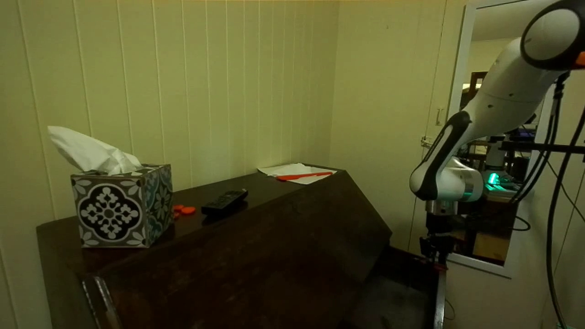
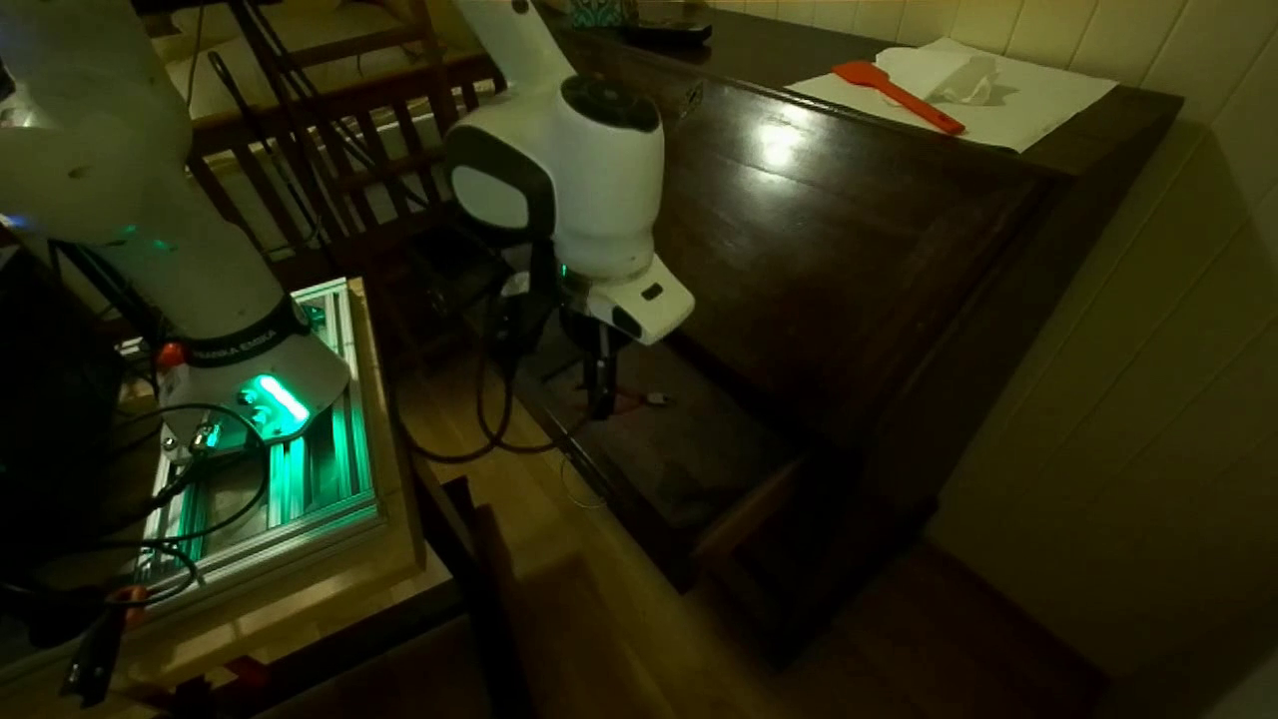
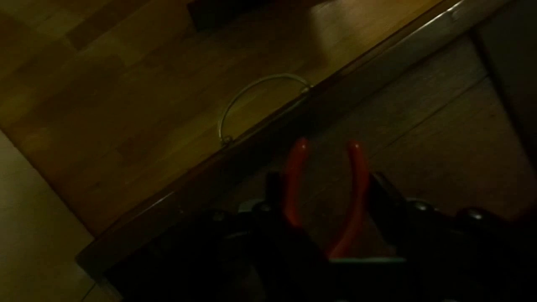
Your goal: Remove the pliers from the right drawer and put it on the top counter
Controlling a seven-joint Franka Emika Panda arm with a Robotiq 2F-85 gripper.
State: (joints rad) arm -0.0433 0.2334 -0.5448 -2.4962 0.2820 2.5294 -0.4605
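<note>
1 pincer (image 3: pixel 325 179), 2 black fingers (image 3: pixel 384 201), pinching 1 pair of pliers (image 3: pixel 359 184): 1 finger against the outer side of each red handle. Handles = 2, spread apart, tips toward the drawer front; head's too dark to make out. Pliers loc.: nr the front of the right drawer (image 2: pixel 699 439), in it or just above; can't tell whether they touch the bottom. Drawer (1) is pulled out, w/ 1 curved wire pull (image 3: pixel 247 87) on its outer face & wood floor (image 3: pixel 138 126) beyond, per the wrist view.

Tabletop (image 1: pixel 258 185), dark brown wood, shows in both exterior views. Carries: 1 patterned tissue box (image 1: pixel 121 205) w/ 1 white tissue (image 1: pixel 98 151) sticking up; 1 black remote (image 1: pixel 225 202), lying flat nr the box; sm. orange-red pcs (image 1: pixel 187 210) just beside the box, at least 2, exact no. unclear; at the end away from the box, 1 white sheet (image 2: pixel 1048 98) w/ 1 red spatula (image 2: pixel 904 98) lying across it; also 1 crumpled white pc. (image 2: pixel 973 82) on the sheet.

1 arm (image 2: pixel 604 180), white & black, w/ the pincer at its lower end. 1 robot base (image 2: pixel 240 384), lit green, well apart from the tabletop. 1 white-framed mirror (image 1: pixel 493 242) upright behind the arm in an exterior view, green glow reflected in it.
</note>
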